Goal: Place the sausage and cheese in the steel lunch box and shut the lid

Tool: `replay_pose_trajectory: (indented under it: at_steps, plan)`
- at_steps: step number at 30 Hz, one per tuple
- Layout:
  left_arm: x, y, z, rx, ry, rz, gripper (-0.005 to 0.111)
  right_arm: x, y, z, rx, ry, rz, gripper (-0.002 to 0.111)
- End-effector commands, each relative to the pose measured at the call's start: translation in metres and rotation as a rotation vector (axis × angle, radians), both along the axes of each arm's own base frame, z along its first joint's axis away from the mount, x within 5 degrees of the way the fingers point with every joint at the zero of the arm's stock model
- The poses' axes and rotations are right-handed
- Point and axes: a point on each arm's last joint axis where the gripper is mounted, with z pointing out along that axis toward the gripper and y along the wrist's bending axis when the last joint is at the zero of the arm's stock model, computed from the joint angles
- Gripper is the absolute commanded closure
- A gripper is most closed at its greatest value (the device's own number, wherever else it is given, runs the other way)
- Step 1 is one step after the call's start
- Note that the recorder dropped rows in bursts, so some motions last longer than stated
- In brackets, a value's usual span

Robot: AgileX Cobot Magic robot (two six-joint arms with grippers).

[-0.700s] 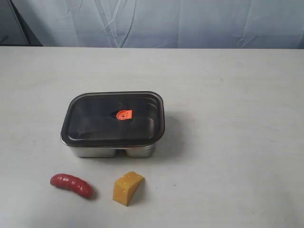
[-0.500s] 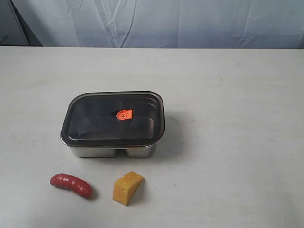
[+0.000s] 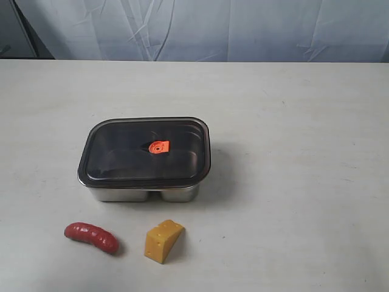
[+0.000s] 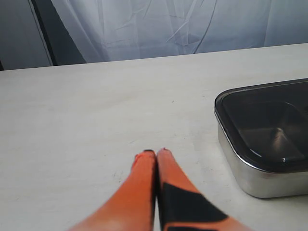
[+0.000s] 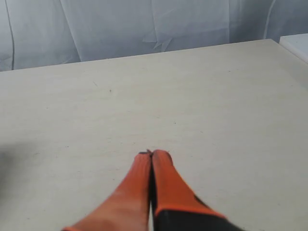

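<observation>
The steel lunch box point(image 3: 143, 192) stands mid-table with the dark translucent lid point(image 3: 121, 155) resting on it, orange valve point(image 3: 158, 146) at its centre. In front of it lie the red sausage point(image 3: 92, 236) and, to its right, the yellow cheese point(image 3: 163, 241). No gripper shows in the exterior view. In the left wrist view my left gripper point(image 4: 155, 152) is shut and empty, with the lidded lunch box point(image 4: 250, 168) off to one side. My right gripper point(image 5: 152, 153) is shut and empty over bare table.
The pale table point(image 3: 292, 121) runs back to a grey-blue cloth backdrop point(image 3: 200, 27). A white object point(image 5: 296, 44) sits at the table's edge in the right wrist view.
</observation>
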Motion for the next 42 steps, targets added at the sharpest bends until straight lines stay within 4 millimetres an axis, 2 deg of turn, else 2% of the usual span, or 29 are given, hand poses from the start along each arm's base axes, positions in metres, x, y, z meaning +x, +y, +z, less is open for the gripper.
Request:
replay_pose_trajectory:
  at_steps: [1,3,5,6,10,14,18,21,25,29,31,35,39,42]
  plan:
    - [0.0,0.0,-0.001,0.001,-0.001,0.0,0.106,0.001,-0.001,0.005,-0.016,-0.07,-0.007,0.109]
    - [0.0,0.0,-0.001,0.001,-0.001,0.0,0.106,0.003,0.0,0.017,0.097,-0.207,-0.025,0.109]
    - [0.0,0.0,-0.001,0.001,-0.001,0.0,0.106,0.003,-0.002,0.031,0.43,-0.377,-0.073,0.109]
    - [0.0,0.0,-0.001,0.001,-0.001,0.0,0.106,0.002,-0.004,0.035,0.53,-0.436,-0.091,0.109]
    - [0.0,0.0,-0.001,0.001,-0.001,0.0,0.106,-0.005,-0.018,0.056,0.685,-0.721,-0.17,0.109]
    - [0.0,0.0,-0.001,0.001,-0.001,0.0,0.106,-0.007,-0.02,0.059,0.901,-0.779,-0.168,0.109]
    - [0.0,0.0,-0.001,0.001,-0.001,0.0,0.106,-0.002,-0.012,0.052,1.081,-0.656,-0.112,0.109]
    - [0.0,0.0,-0.001,0.001,-0.001,0.0,0.106,-0.001,-0.006,0.061,1.055,-0.585,-0.077,0.109]
    - [0.0,0.0,-0.001,0.001,-0.001,0.0,0.106,0.001,-0.002,0.102,0.922,-0.513,-0.043,0.109]
    - [0.0,0.0,-0.001,0.001,-0.001,0.0,0.106,0.019,0.002,0.14,0.707,-0.311,-0.044,0.109]
    - [0.0,0.0,-0.001,0.001,-0.001,0.0,0.106,0.037,0.006,0.156,0.591,-0.222,-0.015,0.109]
    - [0.0,0.0,-0.001,0.001,-0.001,0.0,0.106,0.08,0.019,0.17,0.437,-0.041,0.069,0.109]
    - [0.0,0.0,-0.001,0.001,-0.001,0.0,0.106,0.129,0.04,0.163,0.353,0.183,0.171,0.109]
    - [0.0,0.0,-0.001,0.001,-0.001,0.0,0.106,0.168,0.056,0.146,0.318,0.303,0.268,0.109]
